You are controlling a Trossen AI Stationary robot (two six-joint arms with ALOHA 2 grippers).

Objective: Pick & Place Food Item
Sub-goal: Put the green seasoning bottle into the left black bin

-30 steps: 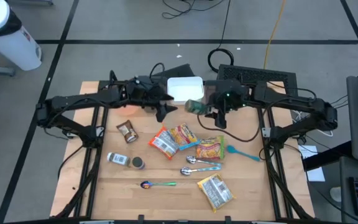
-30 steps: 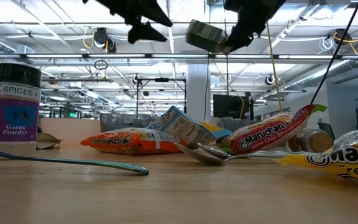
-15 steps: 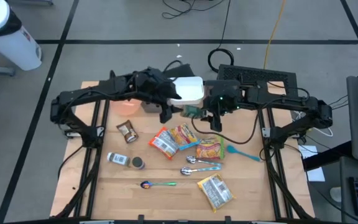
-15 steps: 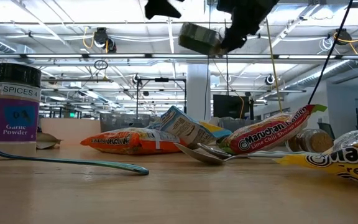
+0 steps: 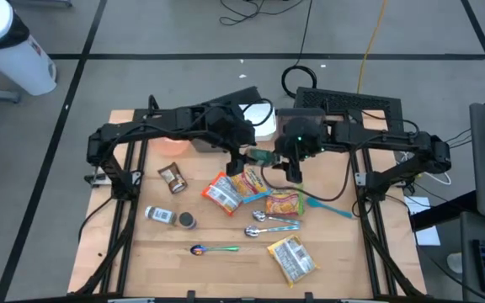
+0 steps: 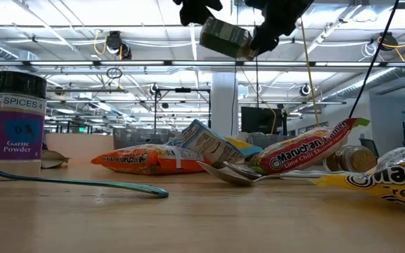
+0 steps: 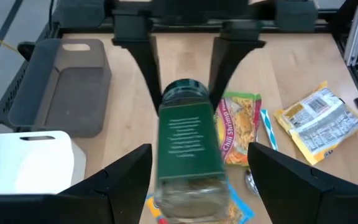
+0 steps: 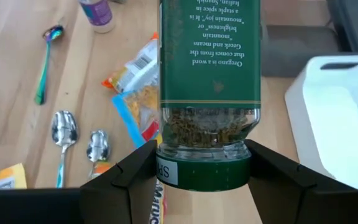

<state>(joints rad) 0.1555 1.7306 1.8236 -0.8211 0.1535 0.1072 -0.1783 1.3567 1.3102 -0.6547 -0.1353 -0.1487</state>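
Your right gripper clamps the oregano jar at its cap end, held level in mid-air over the table's back half, likely so the free end faces the other arm. Your left gripper has fingers spread either side of that end, not closed, looks like a handover. The high and wrist views show the white bin behind; the low view shows just how high the jar rides.
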